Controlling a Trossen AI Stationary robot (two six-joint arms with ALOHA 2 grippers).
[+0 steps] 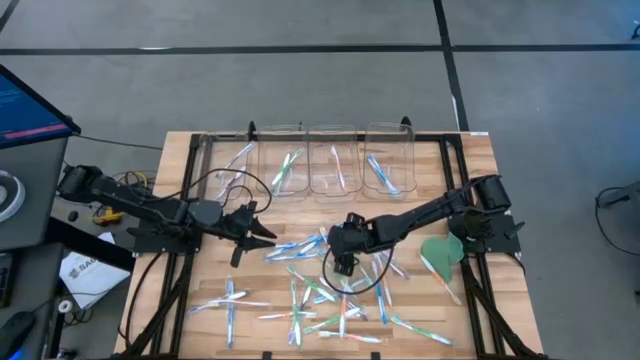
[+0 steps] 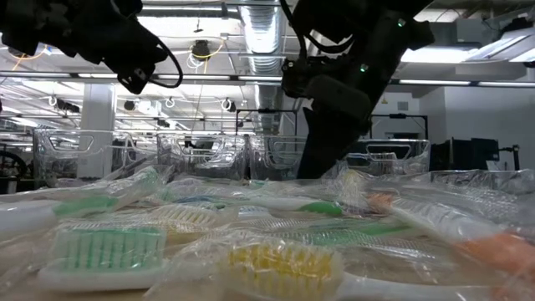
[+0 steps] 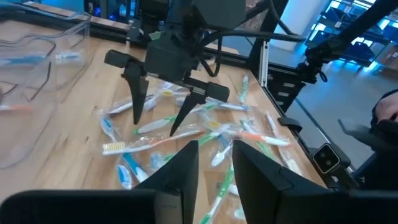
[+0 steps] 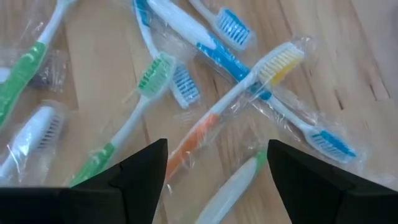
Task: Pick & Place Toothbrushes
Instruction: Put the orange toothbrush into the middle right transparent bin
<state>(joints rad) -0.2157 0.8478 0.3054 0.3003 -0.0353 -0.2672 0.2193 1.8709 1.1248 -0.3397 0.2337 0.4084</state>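
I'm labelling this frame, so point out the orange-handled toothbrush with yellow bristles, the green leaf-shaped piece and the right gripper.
orange-handled toothbrush (image 4: 200,138), right wrist view, on its orange grip.
green leaf-shaped piece (image 1: 441,251), high view, mid-blade.
right gripper (image 4: 216,168), right wrist view, midway between its open jaws.

grey floor crossed by dark lines, ceiling ducts overhead.

We count dozens of toothbrushes, each sealed in clear wrap, lying flat and crisscrossed over the table's near half. Handles white with blue, green or orange accents. A few more toothbrushes lie inside the clear bins.
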